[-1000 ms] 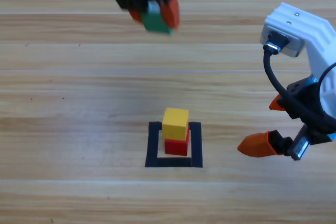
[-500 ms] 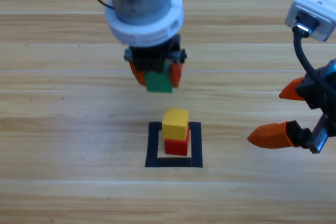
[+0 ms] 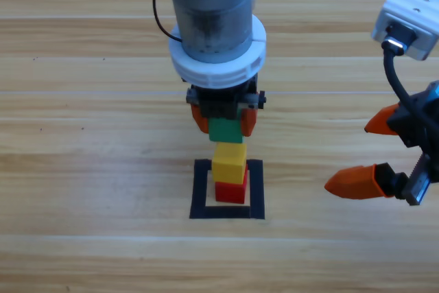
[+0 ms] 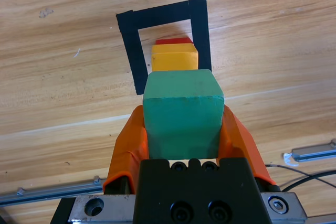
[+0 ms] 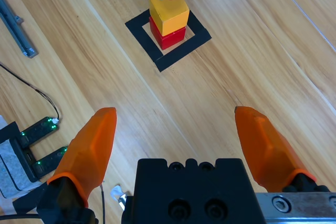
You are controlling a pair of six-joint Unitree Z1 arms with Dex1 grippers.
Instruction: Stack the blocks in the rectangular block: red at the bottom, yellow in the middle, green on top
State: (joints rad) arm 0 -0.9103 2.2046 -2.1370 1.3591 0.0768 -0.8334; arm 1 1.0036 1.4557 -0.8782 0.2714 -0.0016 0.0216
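Surface: pale wooden planks (image 3: 82, 169) with the grain running left to right; the tape outline lies near the middle, toward the near edge.
Left gripper: left gripper (image 3: 223, 119) hangs from the far side straight over the stack, its two orange jaws closed on the sides of the green cube (image 3: 226, 130).
Green cube: held at the top of the stack in the high view; the wrist view shows its face (image 4: 182, 114) filling the gap between the jaws. Whether its underside touches the yellow cube cannot be told.
Yellow cube: yellow cube (image 3: 229, 165) sits squarely on the red cube, just under the green one.
Red cube: red cube (image 3: 231, 192) rests on the surface inside the outline, only its near face and a sliver of top showing.
Rectangular block: black tape square (image 3: 200, 190) rings the stack, with bare wood between tape and red cube on each side.
Right gripper: right gripper (image 3: 374, 154) waits at the right edge, well apart from the stack, jaws spread wide and holding nothing; its wrist view looks toward the stack from afar.
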